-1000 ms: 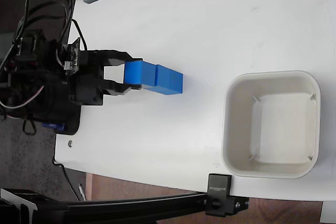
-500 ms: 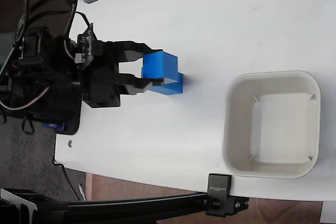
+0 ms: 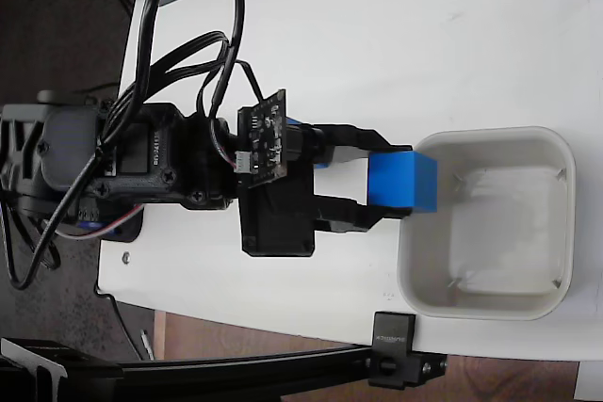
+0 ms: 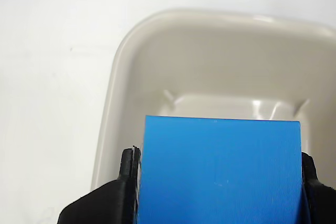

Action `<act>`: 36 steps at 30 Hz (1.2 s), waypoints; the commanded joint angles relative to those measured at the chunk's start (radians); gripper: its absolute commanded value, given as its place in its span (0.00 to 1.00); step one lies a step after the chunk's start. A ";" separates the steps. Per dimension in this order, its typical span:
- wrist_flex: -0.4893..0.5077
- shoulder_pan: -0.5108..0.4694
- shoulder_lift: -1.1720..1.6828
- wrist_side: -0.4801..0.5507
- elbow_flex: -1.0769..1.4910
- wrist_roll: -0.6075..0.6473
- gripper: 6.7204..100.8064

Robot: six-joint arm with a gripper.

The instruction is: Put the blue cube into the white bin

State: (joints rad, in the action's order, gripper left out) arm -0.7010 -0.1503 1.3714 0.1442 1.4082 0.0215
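- Claw (image 3: 394, 185) clamped on the blue cube (image 3: 403, 182), one black finger (image 3: 363, 138) on each of two opposite faces, so cube is carried clear of the counter (image 3: 377, 35) rather than pushed
- Cube sits right at the left rim of the white bin (image 3: 556, 148) in fixed view, overlapping the rim edge; not yet over the bin's floor, judged as mid-transport, release would be too early
- Wrist view: cube (image 4: 220, 174) fills lower frame between the finger tips (image 4: 128, 169), bin (image 4: 118, 72) straight ahead with its interior showing nothing in it, so approach lines up with the bin's opening
- Arm stretched out from left toward the bin, cables looping over it
- A sliver of blue shows by the claw body left of the bin, probably another cube, mostly hidden
- Versus a second ago: claw was far left of the bin, gripping end cube of a row on the counter; half a second ago cube lifted off the row; now arm has carried it across to the bin rim, bin itself unmoved
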 commanded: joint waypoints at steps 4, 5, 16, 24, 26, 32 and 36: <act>-0.023 -0.009 -0.103 0.026 -0.255 0.014 0.47; -0.023 -0.011 -0.117 0.028 -0.268 0.017 0.57; -0.123 -0.002 -0.178 0.035 -0.383 0.049 0.99; -0.117 0.020 0.048 0.028 -0.101 0.060 0.99; -0.101 0.017 0.150 0.034 0.029 0.060 0.99; -0.121 0.054 0.431 -0.011 0.380 0.029 0.99; -0.081 0.067 0.692 0.000 0.649 0.000 0.99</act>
State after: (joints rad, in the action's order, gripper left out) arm -0.8115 -0.0874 1.8715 0.1411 1.9620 0.0276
